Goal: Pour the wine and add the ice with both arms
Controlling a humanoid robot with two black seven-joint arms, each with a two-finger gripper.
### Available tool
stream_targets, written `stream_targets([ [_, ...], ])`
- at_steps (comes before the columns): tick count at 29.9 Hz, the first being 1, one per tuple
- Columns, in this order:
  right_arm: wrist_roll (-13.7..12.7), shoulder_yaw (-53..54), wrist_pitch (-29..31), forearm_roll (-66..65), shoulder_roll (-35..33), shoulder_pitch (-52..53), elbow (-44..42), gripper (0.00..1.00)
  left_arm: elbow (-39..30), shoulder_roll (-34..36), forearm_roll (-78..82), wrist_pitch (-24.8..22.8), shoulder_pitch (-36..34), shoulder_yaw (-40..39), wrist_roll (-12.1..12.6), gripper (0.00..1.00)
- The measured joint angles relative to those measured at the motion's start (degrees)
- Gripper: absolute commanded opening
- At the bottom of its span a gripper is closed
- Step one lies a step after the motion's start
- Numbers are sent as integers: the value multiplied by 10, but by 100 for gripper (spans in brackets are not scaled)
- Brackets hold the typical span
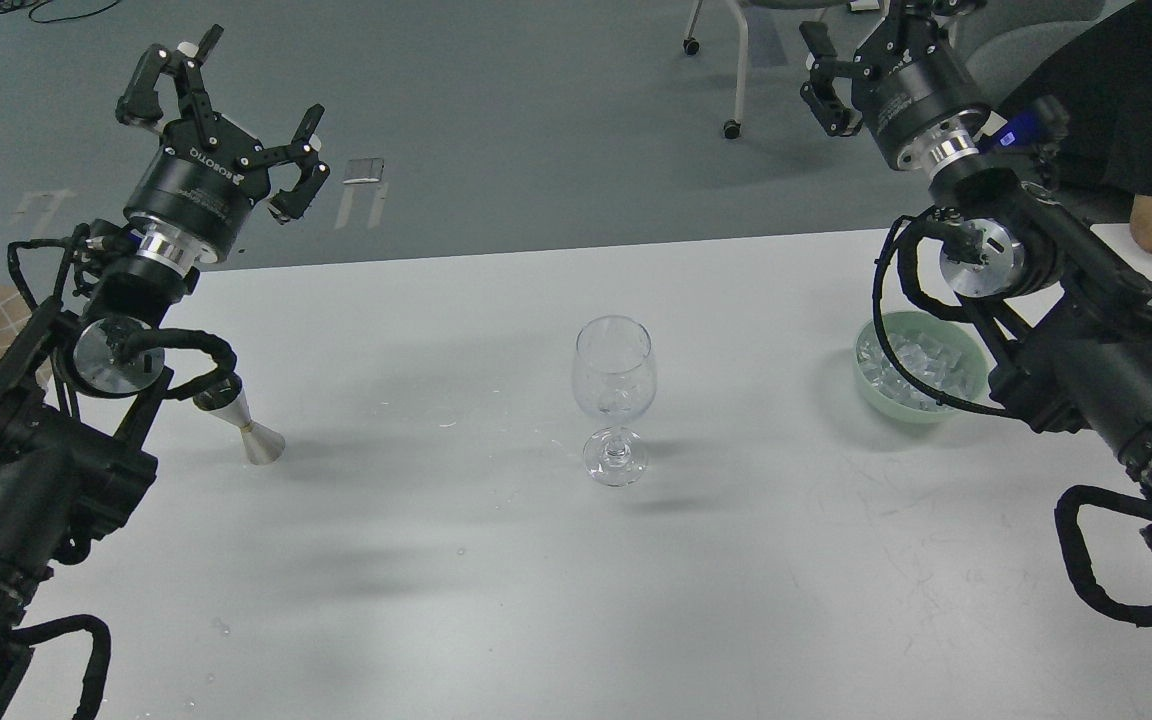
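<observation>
A clear wine glass [614, 400] stands upright near the middle of the white desk [456, 600]. Any wine in it is too faint to make out. The ice [921, 362] lies as small clear cubes in a pale green bowl [876, 385] on the right side of the desk, partly behind the right arm [1086, 330]. A silver metal measuring cup [254, 432] stands on the left, just beside the left arm [66, 420]. The left claw [226, 120] is raised beyond the desk's far edge, fingers spread wide and grasping nothing; white lettering on its body reads "ROBOTIQ". The right claw [841, 85] is also raised at the far right, fingers apart and empty; its white lettering is too blurred to read.
</observation>
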Motion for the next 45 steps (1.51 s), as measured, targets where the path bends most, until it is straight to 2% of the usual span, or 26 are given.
stream_targets([
  [9, 1, -1, -1, -2, 0, 2, 0, 100, 0, 10, 2, -1, -4, 7, 11, 97],
  [15, 1, -2, -1, -2, 0, 0, 0, 100, -2, 16, 3, -2, -3, 10, 31, 98],
  [23, 1, -2, 0, -2, -1, -2, 0, 100, -6, 21, -5, 0, -1, 0, 21, 99],
  [35, 1, -2, 4, -2, 3, 1, 0, 100, -19, 35, -6, 7, -1, 1, 20, 99],
  [38, 1, -2, 4, -2, 3, 1, 0, 100, -21, 35, -7, 4, -1, 1, 30, 98],
  [42, 1, -2, 4, -2, 3, -1, 0, 100, -46, 55, -33, 2, 5, 0, 69, 97],
  [45, 1, -2, 4, -2, 3, -2, 0, 100, -72, 79, -73, 4, 28, 0, 90, 96],
])
